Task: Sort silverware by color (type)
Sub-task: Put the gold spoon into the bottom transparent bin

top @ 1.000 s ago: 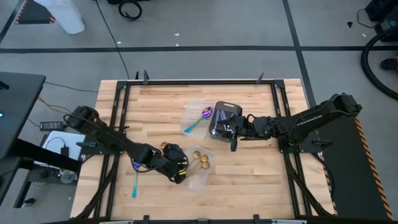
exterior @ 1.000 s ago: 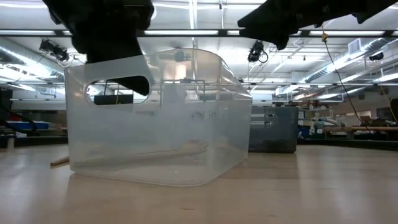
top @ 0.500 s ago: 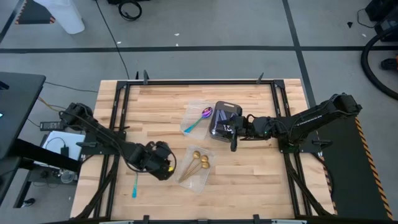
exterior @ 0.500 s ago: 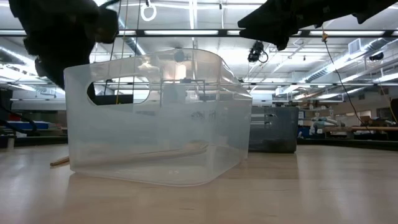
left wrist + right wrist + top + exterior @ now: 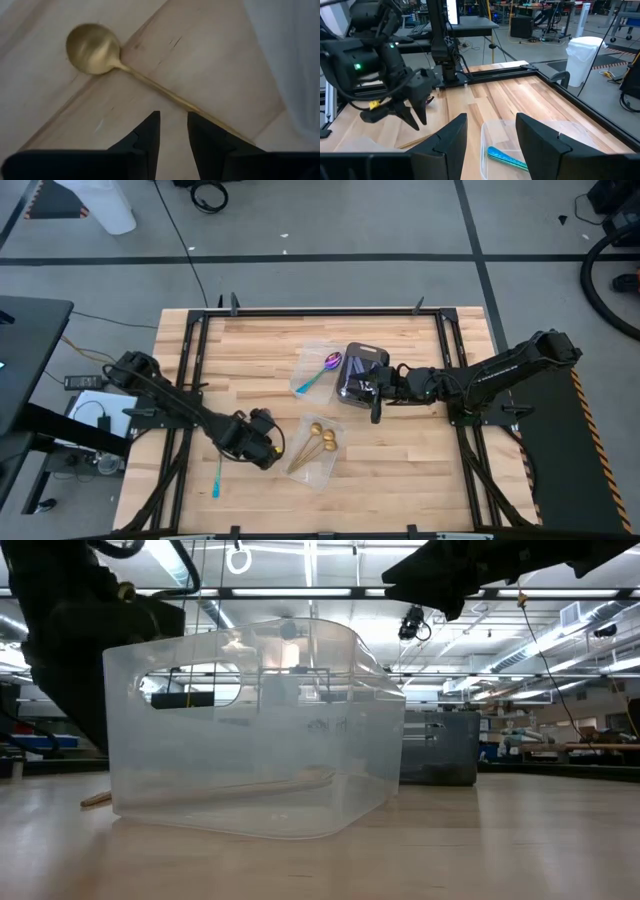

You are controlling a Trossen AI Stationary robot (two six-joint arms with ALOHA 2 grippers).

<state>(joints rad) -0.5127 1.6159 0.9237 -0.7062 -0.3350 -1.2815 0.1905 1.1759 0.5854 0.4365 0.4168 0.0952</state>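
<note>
Hovering tool: left tool (image 5: 268,442) hangs low over the pale wooden bench (image 5: 400,450), just beside the near clear plastic tray (image 5: 318,448); fingers narrowly parted, holding nothing.
Left arm pose: stretched from the bench's left edge toward the middle, wrist bent down.
Wrist-only detail: left wrist view shows a shiny gold slim spoon (image 5: 127,62) lying on bare wood just ahead of the fingers (image 5: 148,135), bowl away from the tray wall; the high view hides it under the arm.
Open room: bare wood lies along the near and far edges.
Other silverware: three gold spoons (image 5: 318,440) in the near tray; an iridescent purple spoon with teal handle (image 5: 320,374) in the far clear tray (image 5: 312,360); a teal-handled spoon (image 5: 216,477) near the left edge.
Right tool: right tool (image 5: 376,385) is over the dark grey rectangular tray (image 5: 352,385), fingers wide, empty.
</note>
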